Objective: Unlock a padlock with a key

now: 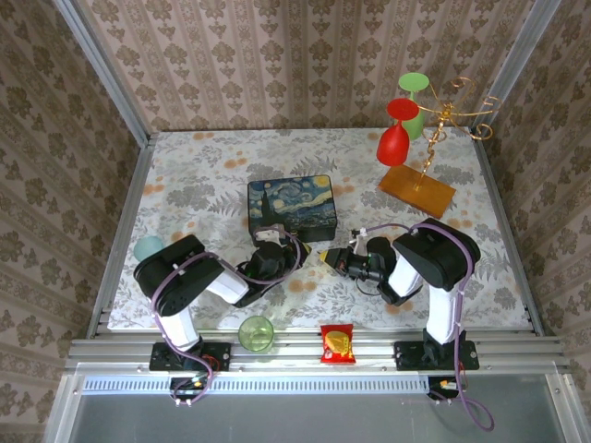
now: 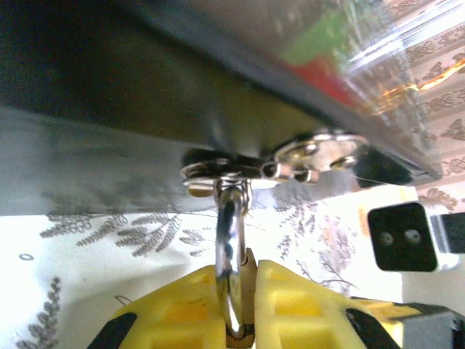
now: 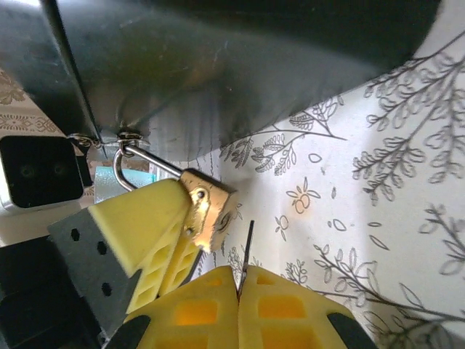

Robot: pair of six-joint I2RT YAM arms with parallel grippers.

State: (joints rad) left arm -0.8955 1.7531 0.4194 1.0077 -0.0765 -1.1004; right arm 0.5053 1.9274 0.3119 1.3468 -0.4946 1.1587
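The left end effector [image 2: 236,314] is pinching the small brass padlock [image 3: 211,207] between its yellow fingers [image 2: 182,313] at the front of the starry-night painted box [image 1: 291,207], which is sitting near the middle of the floral worktop [image 1: 185,185]. The padlock's silver shackle [image 3: 149,161] is hanging threaded through the metal hasp [image 2: 312,156] on the dark front of the box, with the lock body tilting out toward the right arm. The right end effector [image 3: 238,291] is closing its fingers flat together on the key [image 3: 248,243], whose thin dark blade is pointing up just beside the bottom of the padlock; whether the two are touching cannot be told. From above, the two end effectors are facing each other closely just in front of the box. A gold rack [image 1: 443,125] carrying red and green wine glasses is standing at the far right, while a green cup [image 1: 256,332] and a red snack packet [image 1: 337,343] are lying at the near edge.
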